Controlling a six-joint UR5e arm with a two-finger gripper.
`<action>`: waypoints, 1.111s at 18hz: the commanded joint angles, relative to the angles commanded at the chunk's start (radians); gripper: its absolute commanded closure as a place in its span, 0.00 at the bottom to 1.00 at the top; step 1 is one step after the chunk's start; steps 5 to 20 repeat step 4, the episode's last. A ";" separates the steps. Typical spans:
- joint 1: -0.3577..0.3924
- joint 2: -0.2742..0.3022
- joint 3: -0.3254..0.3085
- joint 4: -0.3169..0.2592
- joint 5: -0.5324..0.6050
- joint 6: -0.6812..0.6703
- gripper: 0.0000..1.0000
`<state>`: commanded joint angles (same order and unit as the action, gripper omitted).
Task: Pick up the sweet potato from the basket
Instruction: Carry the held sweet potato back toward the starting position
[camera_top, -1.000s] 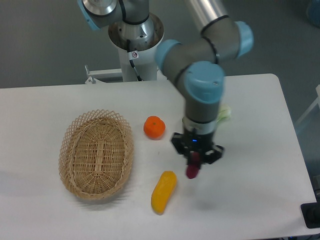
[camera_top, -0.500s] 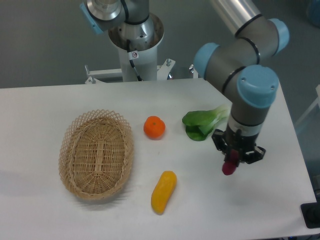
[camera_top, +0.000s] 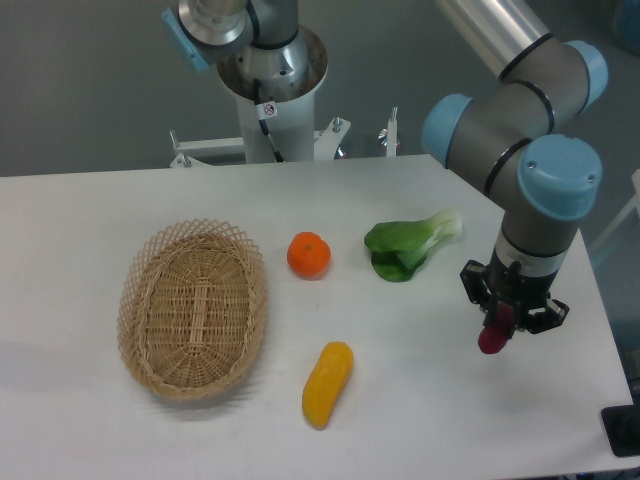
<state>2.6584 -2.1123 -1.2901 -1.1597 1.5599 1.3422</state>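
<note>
The sweet potato (camera_top: 492, 339), small and reddish-purple, hangs upright in my gripper (camera_top: 499, 326), which is shut on its upper end. Both are over the right part of the white table, well above its surface. The basket (camera_top: 192, 309), an oval tan wicker one, lies on the left side of the table with nothing in it, far from the gripper.
An orange fruit (camera_top: 309, 255) sits right of the basket. A yellow-orange oblong vegetable (camera_top: 327, 383) lies near the front edge. A green leafy vegetable (camera_top: 408, 247) lies up and left of the gripper. The table's right edge is close to the gripper.
The arm has carried the sweet potato rightward across the table, from beside the yellow vegetable to near the right edge, uncovering the green leafy vegetable.
</note>
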 joint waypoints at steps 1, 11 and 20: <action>0.000 0.000 -0.002 0.002 0.002 0.000 1.00; 0.002 0.000 -0.005 0.003 0.002 0.000 1.00; 0.002 0.000 -0.005 0.003 0.002 0.000 1.00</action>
